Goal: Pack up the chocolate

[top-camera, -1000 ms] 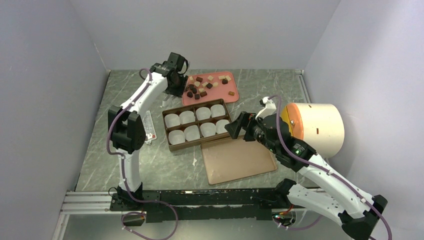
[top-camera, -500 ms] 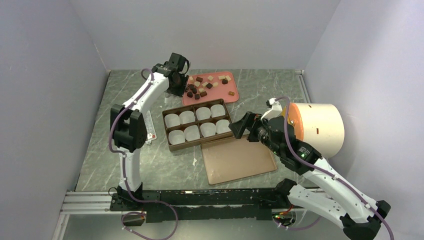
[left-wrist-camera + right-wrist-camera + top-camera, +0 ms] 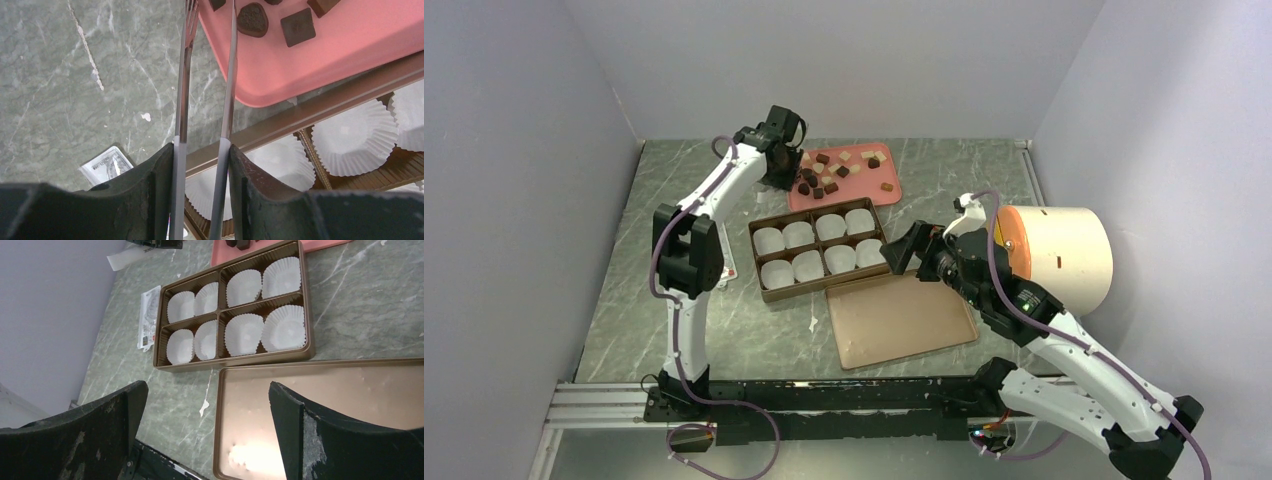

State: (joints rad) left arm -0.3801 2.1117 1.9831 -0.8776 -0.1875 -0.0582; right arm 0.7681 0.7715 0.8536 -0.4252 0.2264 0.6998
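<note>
step: first pick, cups empty. left gripper (image 3: 200, 156) clamps tweezers (image 3: 229, 75), prongs apart over pink tray (image 3: 325, 65), tips unseen. next you pinch one chocolate (image 3: 298, 27), carry to cup (image 3: 355, 145).

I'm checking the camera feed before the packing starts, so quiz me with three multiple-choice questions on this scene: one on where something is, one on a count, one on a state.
1. Where do the chocolates lie? A on the bare table; B on the pink tray; C on the brown lid.
2. How many paper cups sit in the brown box? A six; B eight; C ten.
3. The left gripper is: A open and empty; B shut on a chocolate; C shut on metal tweezers.
Answers: 1 B, they are scattered on pink; 2 B, two rows of four; 3 C, its fingers clamp both prongs.
</note>
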